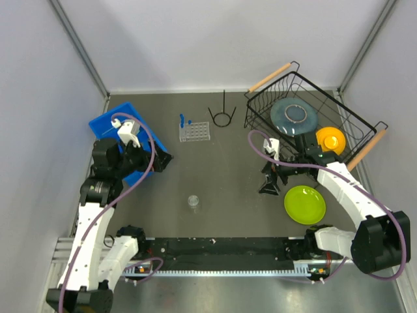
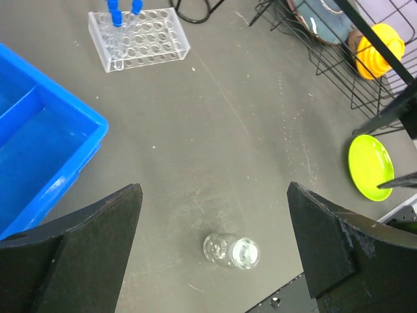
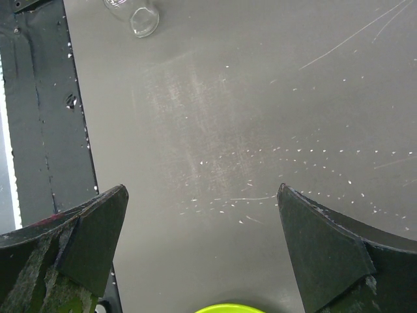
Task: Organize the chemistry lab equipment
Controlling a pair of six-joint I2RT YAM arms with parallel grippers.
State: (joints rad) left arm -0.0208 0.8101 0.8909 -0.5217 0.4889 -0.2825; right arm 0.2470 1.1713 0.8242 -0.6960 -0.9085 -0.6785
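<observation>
A clear square grid rack [image 1: 195, 132] stands at the back middle with three blue-capped tubes [image 1: 184, 120] in it; it also shows in the left wrist view [image 2: 139, 38]. The black wire ring stand [image 1: 222, 115] stands to its right. A small clear cup [image 1: 193, 201] stands on the mat in the front middle and shows in the left wrist view [image 2: 232, 251] and the right wrist view [image 3: 139, 15]. My left gripper [image 1: 161, 162] is open and empty beside the blue bin. My right gripper [image 1: 270, 183] is open and empty, left of the green plate. No cream-filled piece is in view.
A blue bin [image 1: 124, 134] sits at the back left. A black wire dish basket [image 1: 306, 114] at the back right holds a grey plate [image 1: 294, 115] and an orange bowl [image 1: 330, 139]. A green plate [image 1: 305, 204] lies at the front right.
</observation>
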